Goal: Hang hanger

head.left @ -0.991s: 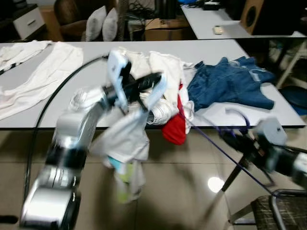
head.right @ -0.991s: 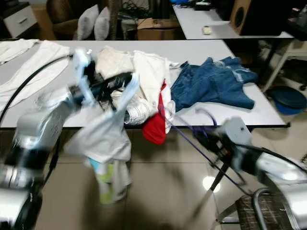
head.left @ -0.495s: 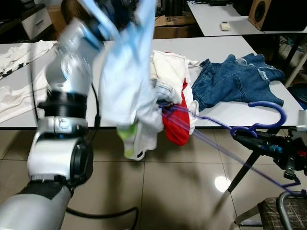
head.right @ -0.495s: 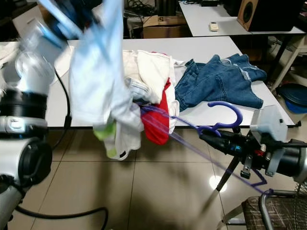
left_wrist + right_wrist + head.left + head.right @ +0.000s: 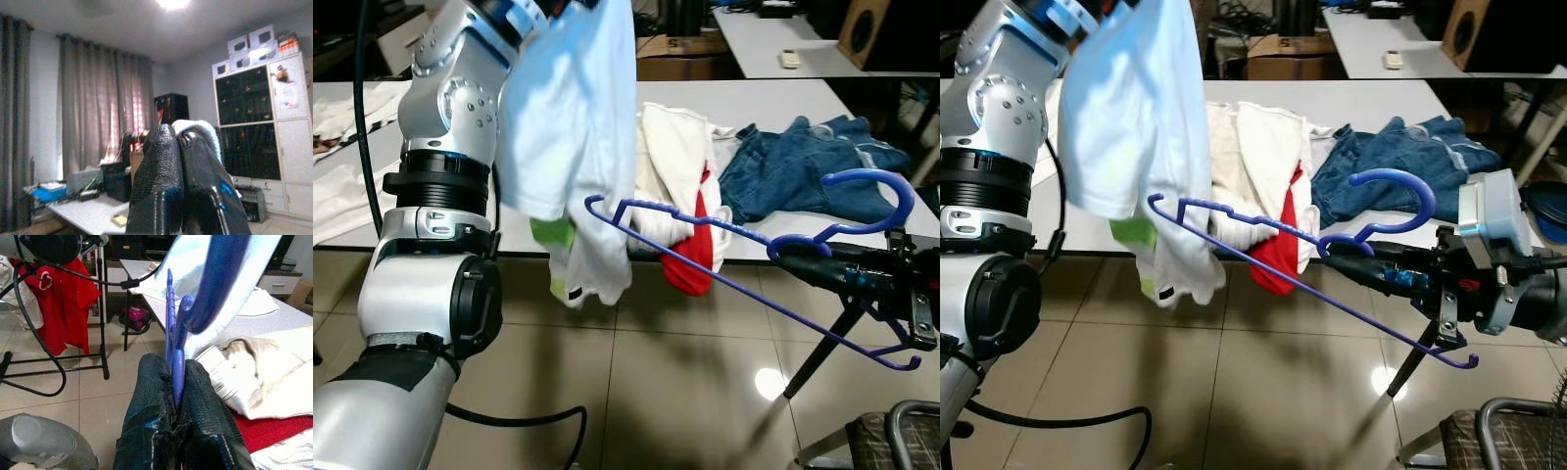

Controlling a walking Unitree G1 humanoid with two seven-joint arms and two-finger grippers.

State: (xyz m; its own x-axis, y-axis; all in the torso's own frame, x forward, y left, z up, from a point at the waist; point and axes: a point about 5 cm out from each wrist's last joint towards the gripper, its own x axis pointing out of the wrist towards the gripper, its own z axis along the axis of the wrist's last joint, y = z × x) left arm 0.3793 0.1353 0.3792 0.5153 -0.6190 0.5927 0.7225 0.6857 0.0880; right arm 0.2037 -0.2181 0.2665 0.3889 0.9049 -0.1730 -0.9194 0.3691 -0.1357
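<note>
A blue plastic hanger (image 5: 744,262) is held level in front of the table, my right gripper (image 5: 783,260) shut on its neck just under the hook (image 5: 871,191). In the right wrist view the hanger (image 5: 175,340) runs between the two black fingers (image 5: 156,396). My left arm (image 5: 445,166) is raised high at the left, holding up a white garment (image 5: 573,137) that hangs down past the table edge. The hanger's far tip sits against the garment's lower part. In the left wrist view my left gripper (image 5: 178,147) is shut on white cloth (image 5: 198,129).
A grey table (image 5: 773,98) carries a pile of white and red clothes (image 5: 680,186) and blue jeans (image 5: 803,171). White cloths (image 5: 342,186) lie at its left end. A chair (image 5: 901,436) stands at the lower right. A black cable (image 5: 509,441) trails on the tiled floor.
My left arm has lifted the white garment higher. My right gripper has swung the hanger up and leftwards, bringing its tip to the garment. The camera shifted a little.
</note>
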